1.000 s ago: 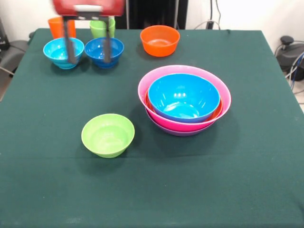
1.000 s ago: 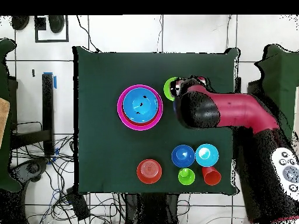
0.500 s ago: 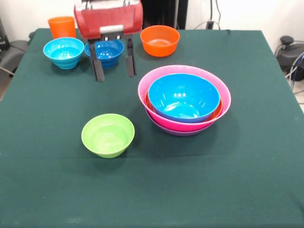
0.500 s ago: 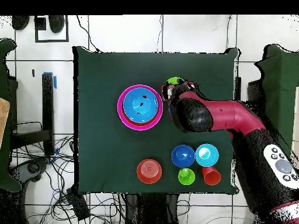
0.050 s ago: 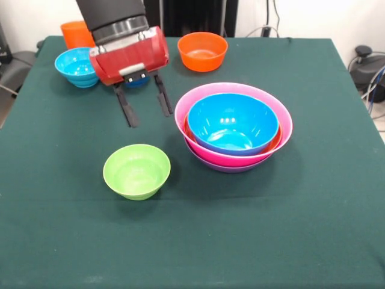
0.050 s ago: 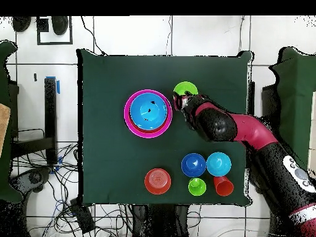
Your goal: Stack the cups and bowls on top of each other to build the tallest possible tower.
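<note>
The tower (image 5: pixel 233 127) stands right of the middle of the green tabletop (image 5: pixel 313 229) in the front view: a blue bowl (image 5: pixel 233 122) nested in an orange one, of which only a sliver of rim shows, then a pink bowl (image 5: pixel 240 158) and, lowest, a purple one showing as a thin edge under the pink. From overhead the tower (image 6: pixel 148 113) reads as a blue disc ringed with pink.

Near its left side in the front view a lime bowl (image 5: pixel 136 171) sits alone, upright and empty, apart from the tower. Overhead the lime bowl (image 6: pixel 185 89) shows just beyond the arm's end.

The hand (image 5: pixel 146 106) hangs above the cloth between the lime bowl and the back row, its two dark fingers (image 5: pixel 127 106) spread well apart and holding nothing, tilted so the tips lean toward the camera. Its red body (image 5: pixel 129 55) is canted. Overhead the hand (image 6: pixel 182 102) lies just beside the tower's rim.

Along the far edge in the front view stand a small orange bowl (image 5: pixel 203 51), a light-blue bowl (image 5: pixel 75 65) and, mostly hidden behind the red body, a dark-blue bowl (image 5: pixel 137 80). An orange cup (image 5: pixel 74 34) shows at the back left corner. Overhead, a lime cup (image 6: pixel 197 186) stands beside the orange cup (image 6: pixel 223 185), both just behind the two blue bowls.
</note>
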